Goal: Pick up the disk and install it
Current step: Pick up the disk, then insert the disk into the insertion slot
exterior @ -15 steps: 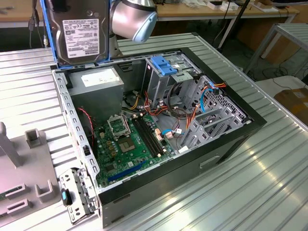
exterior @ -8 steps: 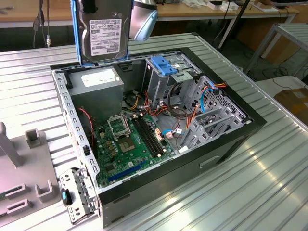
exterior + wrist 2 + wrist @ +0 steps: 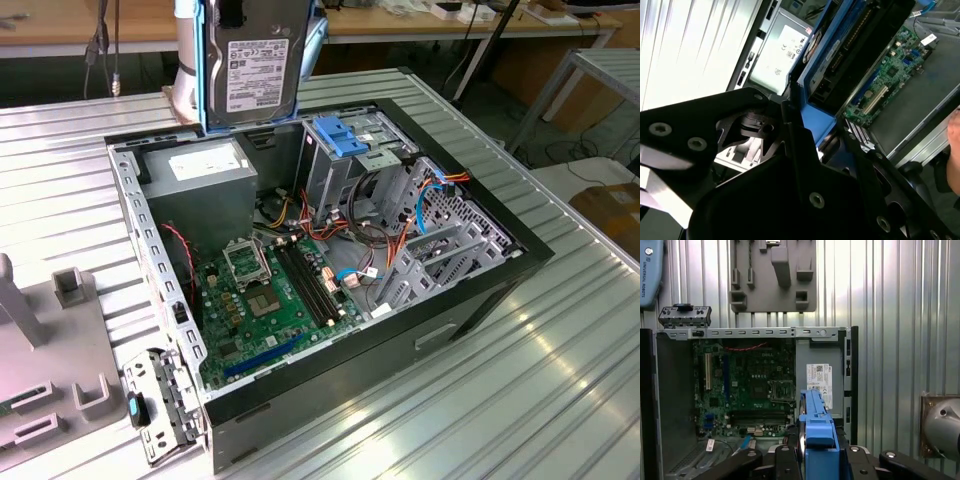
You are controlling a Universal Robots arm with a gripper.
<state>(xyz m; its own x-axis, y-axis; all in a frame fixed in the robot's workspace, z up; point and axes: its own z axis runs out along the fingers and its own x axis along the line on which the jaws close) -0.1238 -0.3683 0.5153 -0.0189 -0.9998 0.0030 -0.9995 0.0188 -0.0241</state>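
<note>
The disk (image 3: 258,70), a grey metal drive with a white label and blue side rails, hangs upright above the back edge of the open computer case (image 3: 480,290). My gripper (image 3: 232,12) is shut on its upper end. In both wrist views the black fingers (image 3: 785,460) flank the blue rail of the disk (image 3: 817,427), which points down towards the case. The second wrist view shows the disk (image 3: 850,55) edge-on, over the motherboard (image 3: 890,75). The blue-handled drive cage (image 3: 345,135) sits inside the case, to the exterior view's right of the disk.
Inside the case are the grey power-supply box (image 3: 200,165), the green motherboard (image 3: 270,300) and bundles of cables (image 3: 440,190). A grey fixture plate (image 3: 40,340) lies on the ribbed table, and a metal bracket hangs swung open on the case's rim. A hand (image 3: 955,150) shows at one edge.
</note>
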